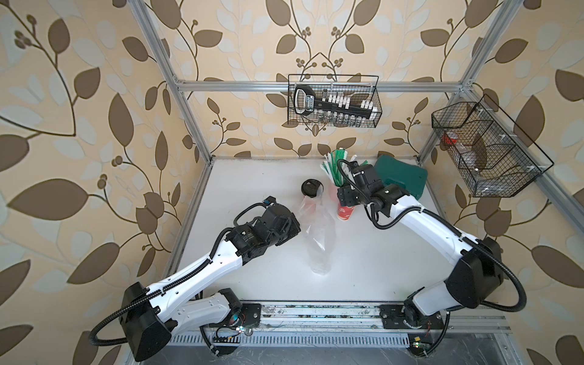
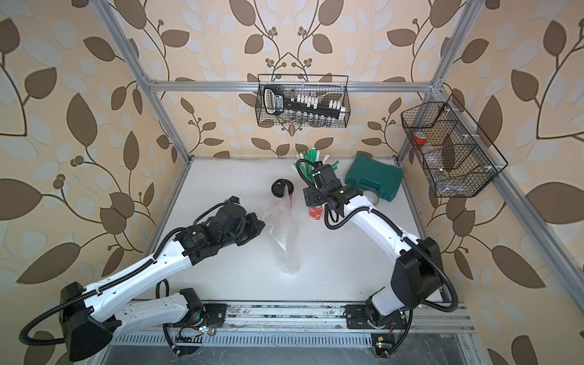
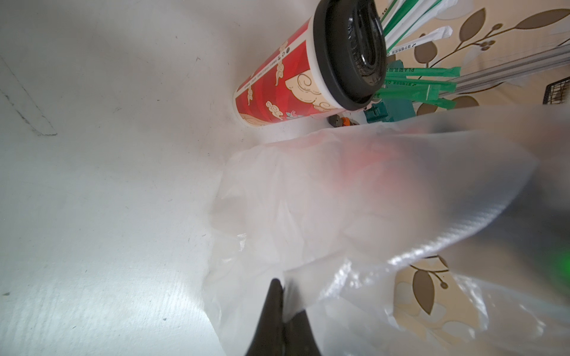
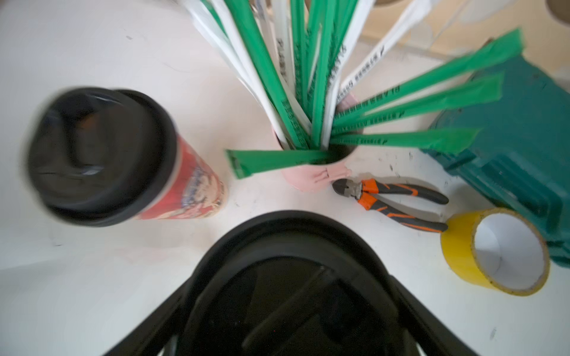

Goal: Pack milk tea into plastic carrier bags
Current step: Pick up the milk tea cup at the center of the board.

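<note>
Two milk tea cups are at the back middle, one on and one held above the white table, red with black lids. One cup (image 1: 311, 188) (image 2: 282, 188) (image 3: 277, 86) (image 4: 98, 154) stands at the far end of the plastic carrier bag (image 1: 319, 240) (image 2: 284, 240) (image 3: 339, 200), which hangs crinkled. My left gripper (image 1: 295, 226) (image 3: 285, 303) is shut on the bag's edge, pinching the film between its fingertips. The other cup (image 1: 344, 213) (image 2: 316, 214) is in the air right of the bag. My right gripper (image 1: 346, 202) (image 4: 291, 286) holds it, its jaws gripping either side of the black lid.
A pink cup of green and white straws (image 1: 335, 172) (image 4: 311, 175) stands just behind the right gripper. A green hard case (image 1: 401, 177) (image 4: 509, 154), orange-handled cutters (image 4: 388, 200) and a yellow tape roll (image 4: 493, 249) lie to its right. Wire baskets (image 1: 333, 101) (image 1: 486, 148) hang on the frame.
</note>
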Robot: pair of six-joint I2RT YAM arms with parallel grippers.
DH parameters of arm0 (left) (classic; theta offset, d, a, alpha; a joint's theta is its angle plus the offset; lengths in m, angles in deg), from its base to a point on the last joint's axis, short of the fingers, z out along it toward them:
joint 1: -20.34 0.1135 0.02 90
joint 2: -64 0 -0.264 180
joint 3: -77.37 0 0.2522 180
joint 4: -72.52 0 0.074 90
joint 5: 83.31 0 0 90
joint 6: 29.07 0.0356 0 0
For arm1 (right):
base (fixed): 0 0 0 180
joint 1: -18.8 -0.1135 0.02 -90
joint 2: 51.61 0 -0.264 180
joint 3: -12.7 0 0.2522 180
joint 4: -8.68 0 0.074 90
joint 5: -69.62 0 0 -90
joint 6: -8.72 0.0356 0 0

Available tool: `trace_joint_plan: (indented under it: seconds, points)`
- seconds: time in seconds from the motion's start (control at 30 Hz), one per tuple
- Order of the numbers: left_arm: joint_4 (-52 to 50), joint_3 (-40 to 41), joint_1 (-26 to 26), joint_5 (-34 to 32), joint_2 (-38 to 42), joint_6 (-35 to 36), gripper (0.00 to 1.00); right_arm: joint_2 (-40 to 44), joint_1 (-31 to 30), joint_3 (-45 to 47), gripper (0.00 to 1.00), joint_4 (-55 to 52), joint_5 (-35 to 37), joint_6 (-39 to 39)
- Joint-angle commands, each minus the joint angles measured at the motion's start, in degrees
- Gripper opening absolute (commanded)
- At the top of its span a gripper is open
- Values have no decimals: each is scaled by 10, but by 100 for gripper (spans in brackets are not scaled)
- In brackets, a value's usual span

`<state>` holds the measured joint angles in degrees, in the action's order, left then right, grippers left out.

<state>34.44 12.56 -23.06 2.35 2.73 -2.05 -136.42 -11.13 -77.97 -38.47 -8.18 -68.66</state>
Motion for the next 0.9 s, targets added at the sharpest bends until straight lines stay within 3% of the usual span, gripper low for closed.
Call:
trace_joint_plan:
  seconds: [0.0,0.17,0.47,0.87]
  points:
    - [16,-29,8,7,-1,10,0,63,-24,-54,73,-56,-8,-18]
    - [17,-29,8,7,-1,10,0,114,-96,-129,69,-115,54,-32]
    - [23,-27,9,8,-1,9,0,136,-227,-223,65,-131,83,-50]
    - [24,-23,12,12,10,11,0,129,-252,-210,65,-126,-11,-37]
